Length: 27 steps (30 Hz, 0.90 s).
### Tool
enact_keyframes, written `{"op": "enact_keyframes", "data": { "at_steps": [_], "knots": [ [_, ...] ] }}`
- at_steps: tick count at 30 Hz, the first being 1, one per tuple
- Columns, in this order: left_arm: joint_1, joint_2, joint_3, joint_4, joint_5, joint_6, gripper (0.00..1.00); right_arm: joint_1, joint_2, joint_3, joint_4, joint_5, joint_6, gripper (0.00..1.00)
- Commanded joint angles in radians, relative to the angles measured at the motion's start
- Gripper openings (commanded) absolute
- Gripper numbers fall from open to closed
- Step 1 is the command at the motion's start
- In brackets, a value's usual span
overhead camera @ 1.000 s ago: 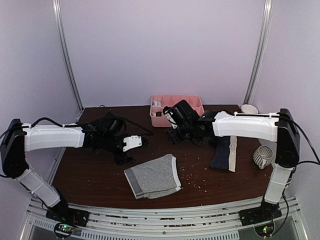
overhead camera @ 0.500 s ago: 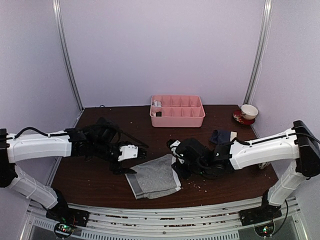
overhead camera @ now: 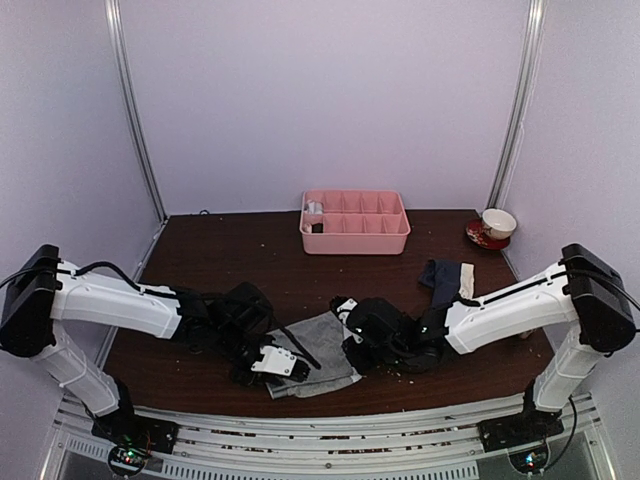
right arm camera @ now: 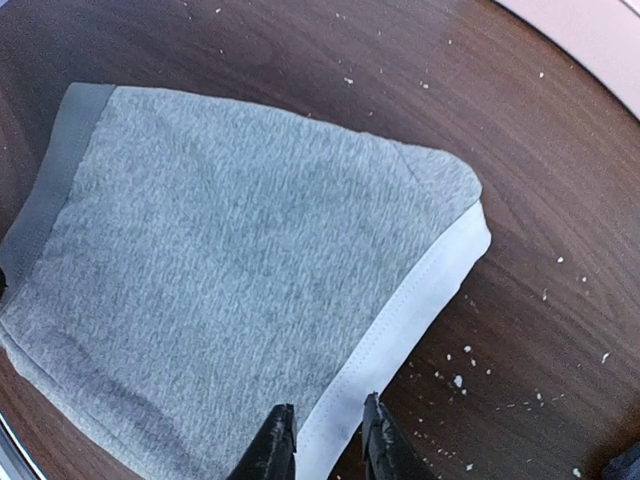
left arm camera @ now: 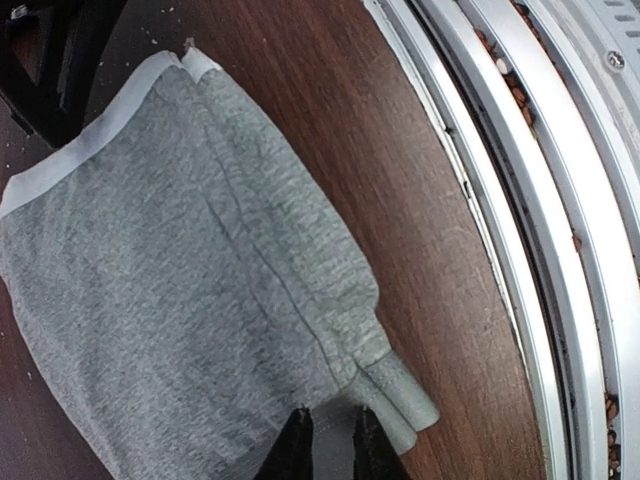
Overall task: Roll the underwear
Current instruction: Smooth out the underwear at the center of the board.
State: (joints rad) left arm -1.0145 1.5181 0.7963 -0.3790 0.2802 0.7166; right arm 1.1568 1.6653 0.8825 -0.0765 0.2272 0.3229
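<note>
- Down at 6 o'clock on the table [overhead camera: 230, 260], close to the front edge, the grey briefs [overhead camera: 318, 350] lie flat. Nothing's rolled yet.
- It's soft, light, floppy cloth, so I'd guess it sags and bunches if you lift it from one spot. Best bet is the stitched edge bands, since they're thicker and give more to bite on.
- Seen from overhead, the long axis runs roughly 7 to 1 o'clock, with a pale band along the 2 o'clock end.
- The left gripper [left arm camera: 332, 445] is at the 7 o'clock corner, fingers almost together with the hem pinched between them.
- The right gripper [right arm camera: 322, 440] straddles that pale band with a narrow gap. I can't tell if it's actually biting.
- The navy briefs [overhead camera: 447, 281] sit well apart at 2 o'clock, and the pink tray [overhead camera: 355, 244] is at 12.
</note>
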Motion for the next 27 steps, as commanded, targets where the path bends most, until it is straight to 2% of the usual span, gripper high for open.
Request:
{"op": "enact_keyframes", "data": {
  "at_steps": [1,12,22,25,27],
  "knots": [
    [-0.007,0.019,-0.018,0.033,0.023,0.016,0.16,0.008,0.022,-0.039,0.041,-0.02,0.027,0.23],
    [-0.04,0.105,-0.02,0.018,0.031,0.027,0.16,0.024,0.066,-0.076,0.005,-0.024,0.053,0.14],
    [-0.045,0.097,-0.011,-0.046,0.066,0.067,0.16,0.026,0.099,-0.052,-0.131,0.141,0.065,0.11],
    [-0.045,0.075,0.008,-0.049,0.077,0.066,0.25,0.024,0.085,-0.028,-0.135,0.146,0.044,0.11],
    [-0.044,0.055,0.03,-0.05,0.076,0.061,0.36,0.025,0.073,-0.001,-0.146,0.15,0.029,0.12]
  ]
}}
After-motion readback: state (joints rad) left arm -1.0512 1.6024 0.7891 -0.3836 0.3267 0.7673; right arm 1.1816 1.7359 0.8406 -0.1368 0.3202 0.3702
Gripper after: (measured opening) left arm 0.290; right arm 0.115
